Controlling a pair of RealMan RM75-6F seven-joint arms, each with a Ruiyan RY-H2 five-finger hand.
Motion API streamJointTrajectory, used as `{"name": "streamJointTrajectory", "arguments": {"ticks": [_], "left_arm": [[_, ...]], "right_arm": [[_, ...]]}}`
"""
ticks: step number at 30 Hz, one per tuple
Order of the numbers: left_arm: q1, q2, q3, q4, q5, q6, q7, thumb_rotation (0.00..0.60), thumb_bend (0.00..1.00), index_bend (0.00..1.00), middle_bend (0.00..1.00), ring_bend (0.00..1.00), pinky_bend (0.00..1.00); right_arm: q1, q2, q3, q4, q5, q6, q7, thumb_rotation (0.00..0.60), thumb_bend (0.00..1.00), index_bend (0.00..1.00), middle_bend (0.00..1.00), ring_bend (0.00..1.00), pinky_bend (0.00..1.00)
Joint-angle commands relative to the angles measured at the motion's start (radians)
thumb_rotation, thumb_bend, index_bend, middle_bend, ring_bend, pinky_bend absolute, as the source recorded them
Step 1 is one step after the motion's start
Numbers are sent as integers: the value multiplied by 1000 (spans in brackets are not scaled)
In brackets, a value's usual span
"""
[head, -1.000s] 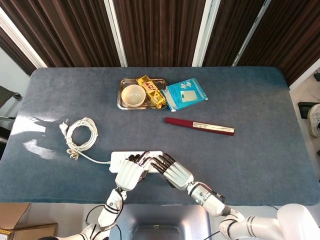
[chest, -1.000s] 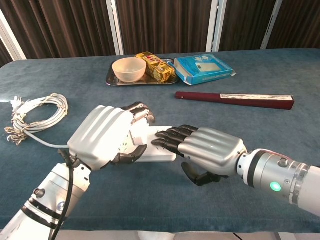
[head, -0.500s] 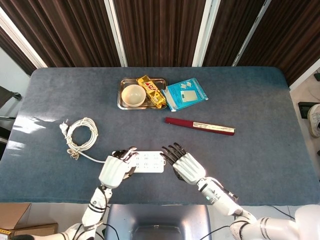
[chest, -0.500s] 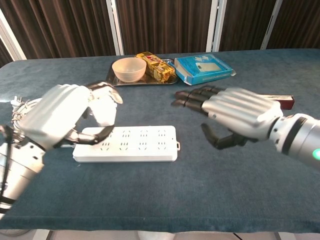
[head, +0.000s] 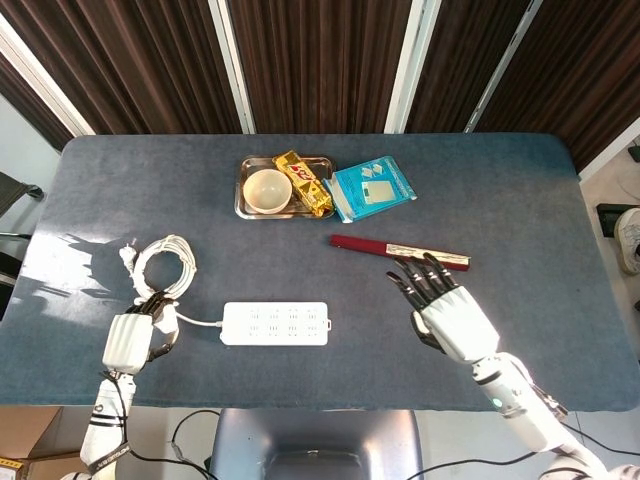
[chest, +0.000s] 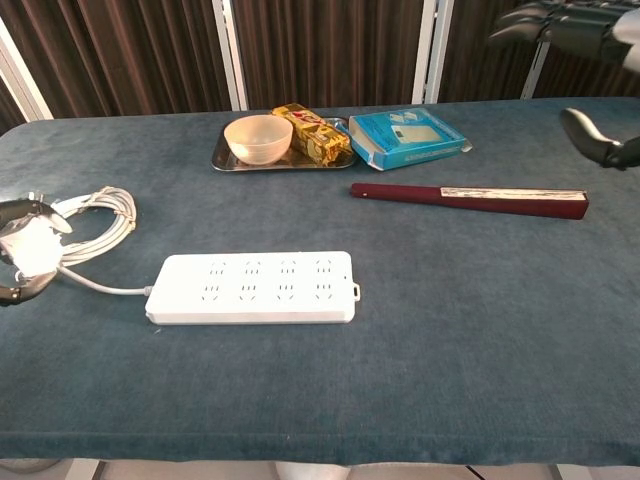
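Both hands off the power strip (head: 275, 324) now, left hand (head: 132, 338) curled round a small white object (chest view crops it), right hand (head: 447, 310) spread.

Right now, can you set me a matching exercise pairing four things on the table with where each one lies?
Things:
1. bowl
2. power strip
3. blue box
4. folded fan

Places:
A. right of the tray
B. on the tray
C. near edge, between the two hands
D. middle, beyond the right hand

Pairs: 1-B, 2-C, 3-A, 4-D
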Motion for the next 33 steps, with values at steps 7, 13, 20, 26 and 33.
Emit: {"name": "streamJointTrajectory", "arguments": {"ticks": [7,13,20,26,33], "left_arm": [[16,-45,15,145,-12,-84,-113,600,428,1,27,62,231],[37,9,27,70,29,-40,-123,600,399,0,0,0,174],[129,235,56,-206,122,177,86,600,406,0,0,0,122],[228,354,69,-371,77,262,228,600,425,0,0,0,84],[212,392,40,-400,15,174,233,600,436,0,0,0,77]], "right_arm": [[-59,100,-22,-48,35,11,26,600,687,0,17,0,0],[-122,191,-29,-90,105,43,68,600,592,0,0,0,0],[-294,274,-82,-58,152,202,142,599,453,0,0,0,0],[-446,190,-89,128,247,313,330,598,356,0,0,0,0],[-465,179,-62,186,195,351,391,597,296,0,0,0,0]]}}
